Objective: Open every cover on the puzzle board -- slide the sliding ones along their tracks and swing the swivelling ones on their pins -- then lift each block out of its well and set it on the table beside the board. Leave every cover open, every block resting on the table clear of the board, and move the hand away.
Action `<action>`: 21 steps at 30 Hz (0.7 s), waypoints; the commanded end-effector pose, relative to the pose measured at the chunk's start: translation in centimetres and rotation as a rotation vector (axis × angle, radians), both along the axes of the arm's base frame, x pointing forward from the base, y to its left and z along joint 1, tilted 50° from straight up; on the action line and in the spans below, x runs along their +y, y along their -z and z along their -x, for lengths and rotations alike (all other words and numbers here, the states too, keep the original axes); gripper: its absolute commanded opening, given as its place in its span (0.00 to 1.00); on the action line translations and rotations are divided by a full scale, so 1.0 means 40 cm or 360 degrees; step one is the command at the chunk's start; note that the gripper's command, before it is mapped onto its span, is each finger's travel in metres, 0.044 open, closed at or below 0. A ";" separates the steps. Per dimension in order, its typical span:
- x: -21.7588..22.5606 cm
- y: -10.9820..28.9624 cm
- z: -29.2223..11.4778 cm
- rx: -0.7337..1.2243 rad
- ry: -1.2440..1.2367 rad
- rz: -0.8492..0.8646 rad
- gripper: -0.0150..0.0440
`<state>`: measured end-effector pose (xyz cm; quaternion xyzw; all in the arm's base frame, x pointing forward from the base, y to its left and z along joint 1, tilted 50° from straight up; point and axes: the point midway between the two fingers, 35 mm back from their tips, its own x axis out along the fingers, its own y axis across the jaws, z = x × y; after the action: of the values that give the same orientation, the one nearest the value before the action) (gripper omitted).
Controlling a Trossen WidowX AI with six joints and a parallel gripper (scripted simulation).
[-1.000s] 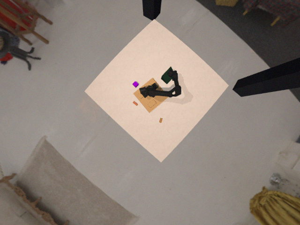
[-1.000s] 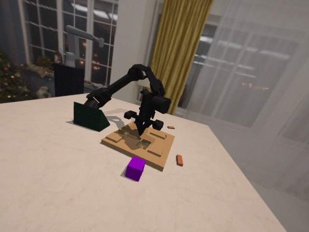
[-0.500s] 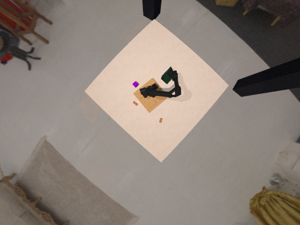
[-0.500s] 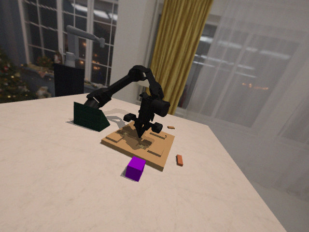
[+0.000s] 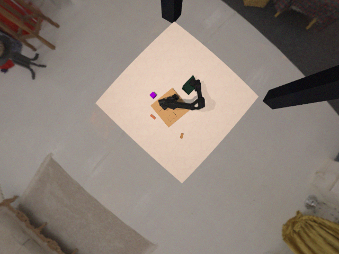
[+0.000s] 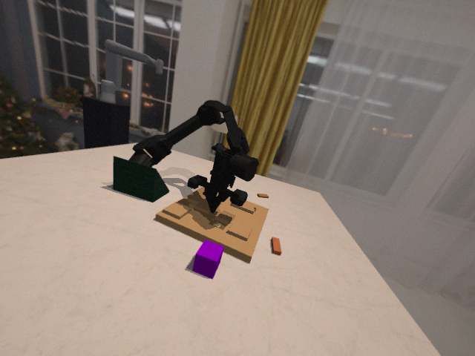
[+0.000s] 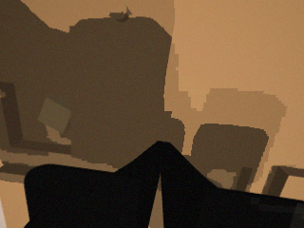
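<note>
The tan puzzle board point(image 5: 170, 121) point(image 6: 260, 215) point(image 7: 228, 43) lies on the pale table point(image 5: 178, 54) point(image 6: 115, 299). My gripper point(image 5: 161, 104) point(image 6: 213, 209) point(image 7: 162, 147) is shut and empty. It points straight down, with its tips just above the board's middle next to an open well. In the wrist view a small olive block point(image 7: 54, 115) sits in a well to the left of the fingers. A purple cube point(image 5: 152, 94) point(image 6: 208, 257), an orange block point(image 5: 152, 116) point(image 6: 276, 245) and a tan-orange block point(image 5: 181, 135) point(image 6: 263, 195) lie on the table off the board.
The arm's dark green base point(image 5: 188, 84) point(image 6: 137, 179) stands just behind the board. Flat raised covers point(image 6: 242, 231) lie on the board's top. Two dark posts point(image 5: 171, 9) point(image 5: 301, 88) stand at the table's far edges.
</note>
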<state>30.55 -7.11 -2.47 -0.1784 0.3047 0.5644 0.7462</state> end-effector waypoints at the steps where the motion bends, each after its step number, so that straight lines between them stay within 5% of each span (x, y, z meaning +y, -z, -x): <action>1: 0.005 0.004 0.017 0.0003 -0.0003 -0.0006 0.25; 21: 0.017 0.006 0.070 0.0005 -0.0003 -0.0007 0.25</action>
<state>28.35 -6.65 -2.64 -0.1764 0.3032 0.5643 0.7474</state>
